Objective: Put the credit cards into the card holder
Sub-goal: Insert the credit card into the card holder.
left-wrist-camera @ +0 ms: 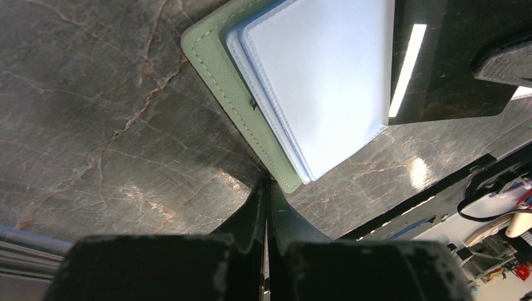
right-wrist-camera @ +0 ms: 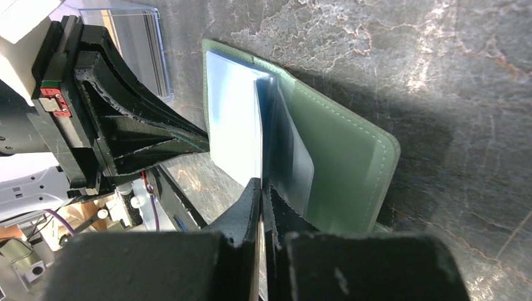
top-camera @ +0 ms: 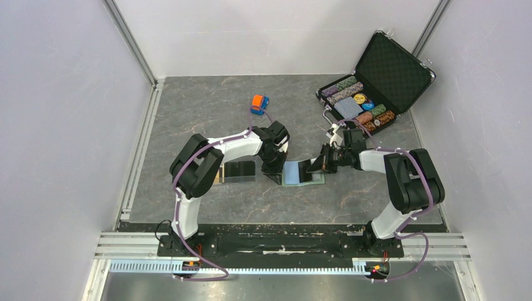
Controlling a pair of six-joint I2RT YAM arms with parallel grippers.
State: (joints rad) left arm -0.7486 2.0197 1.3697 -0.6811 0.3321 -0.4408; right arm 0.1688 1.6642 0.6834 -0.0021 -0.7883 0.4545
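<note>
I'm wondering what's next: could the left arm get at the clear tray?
Probably yes: the clear tray lies right beside the shut left tool, nothing between, though that tool rests on the card holder's corner.

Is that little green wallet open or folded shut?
Open: the card holder lies spread flat, its clear pockets showing.

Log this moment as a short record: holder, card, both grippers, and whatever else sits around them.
card holder: lying open, pale blue clear pockets up
left gripper: shut, empty, tips at the holder's green corner
right gripper: shut on a black credit card, tilted over the pockets
card in pocket: not yet, as far as the views show
clear tray: left of the holder, by the left arm
toy car: farther back, apart
chip case: open, far right corner
</note>
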